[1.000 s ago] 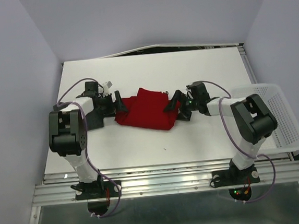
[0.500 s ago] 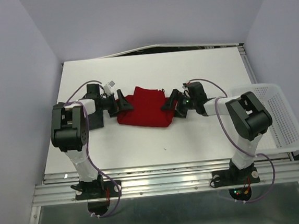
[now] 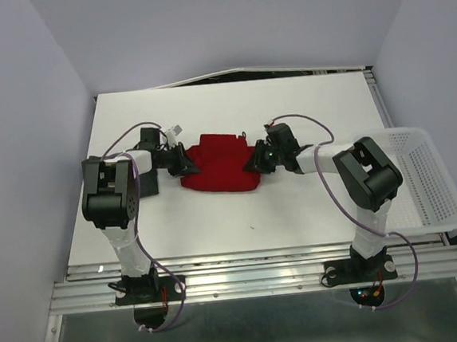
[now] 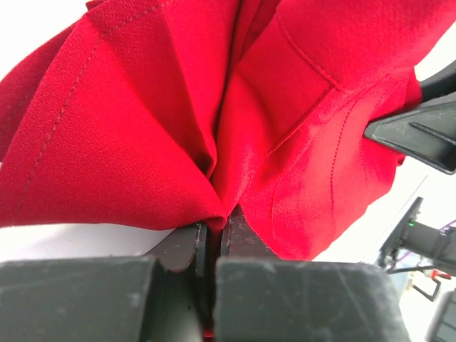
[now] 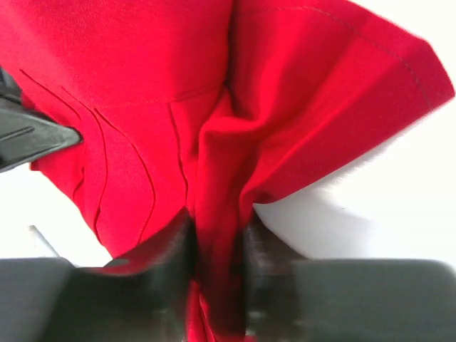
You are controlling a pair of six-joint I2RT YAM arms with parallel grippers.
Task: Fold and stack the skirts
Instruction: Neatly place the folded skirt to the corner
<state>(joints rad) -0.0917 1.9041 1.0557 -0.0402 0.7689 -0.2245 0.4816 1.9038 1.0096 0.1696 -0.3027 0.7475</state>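
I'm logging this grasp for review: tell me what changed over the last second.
Both arms reached inward towards each other. The left fingers and the right fingers, open before, closed on opposite edges of the bright red pleated cloth skirt, each pinching a fold. The skirt bunched slightly narrower but stayed in the same place on the white table. The white plastic mesh basket has not moved.

White table (image 3: 240, 210), pale lavender walls (image 3: 16, 117), metal front rail (image 3: 254, 277)

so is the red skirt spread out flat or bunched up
Bunched up. The red skirt is a compact heap, its cloth gathered into deep creases where the left gripper and right gripper pinch its two sides.
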